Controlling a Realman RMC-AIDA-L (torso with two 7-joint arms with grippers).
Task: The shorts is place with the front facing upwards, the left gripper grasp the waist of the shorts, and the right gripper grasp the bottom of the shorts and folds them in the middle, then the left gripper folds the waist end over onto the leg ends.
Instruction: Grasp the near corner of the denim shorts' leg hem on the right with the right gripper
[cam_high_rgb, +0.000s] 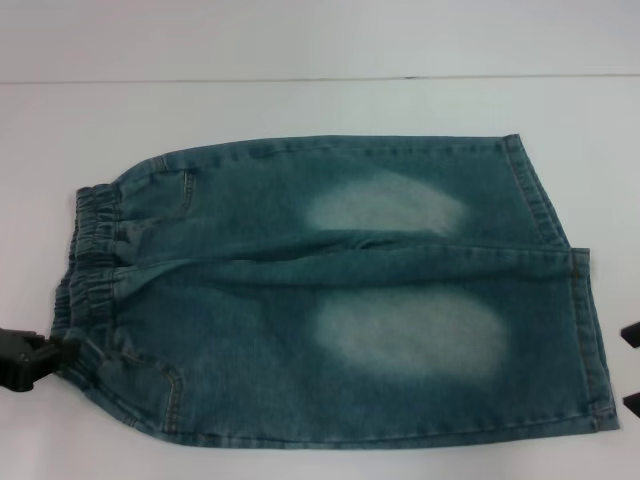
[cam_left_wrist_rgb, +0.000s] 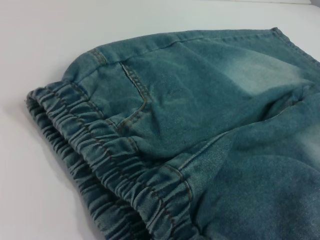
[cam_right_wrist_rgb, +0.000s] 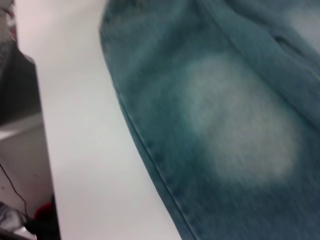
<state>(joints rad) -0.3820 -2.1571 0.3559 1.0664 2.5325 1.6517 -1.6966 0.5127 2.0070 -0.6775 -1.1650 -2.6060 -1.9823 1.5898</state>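
Observation:
The shorts (cam_high_rgb: 340, 290) lie flat and spread out on the white table, front up, with two pale thigh patches. The puckered waist (cam_high_rgb: 90, 260) is at the left and the hemmed leg ends (cam_high_rgb: 590, 340) at the right. My left gripper (cam_high_rgb: 25, 358) sits at the near corner of the waist, touching or just beside the band. In the left wrist view the waist (cam_left_wrist_rgb: 100, 155) and a pocket seam fill the picture. My right gripper (cam_high_rgb: 632, 368) shows as two black tips at the right edge, apart, just off the near leg hem. The right wrist view shows the shorts (cam_right_wrist_rgb: 225, 125) from above.
The bare white table (cam_high_rgb: 300, 110) runs behind and in front of the shorts. The right wrist view shows the table's edge (cam_right_wrist_rgb: 45, 125), with dark clutter and cables beyond it.

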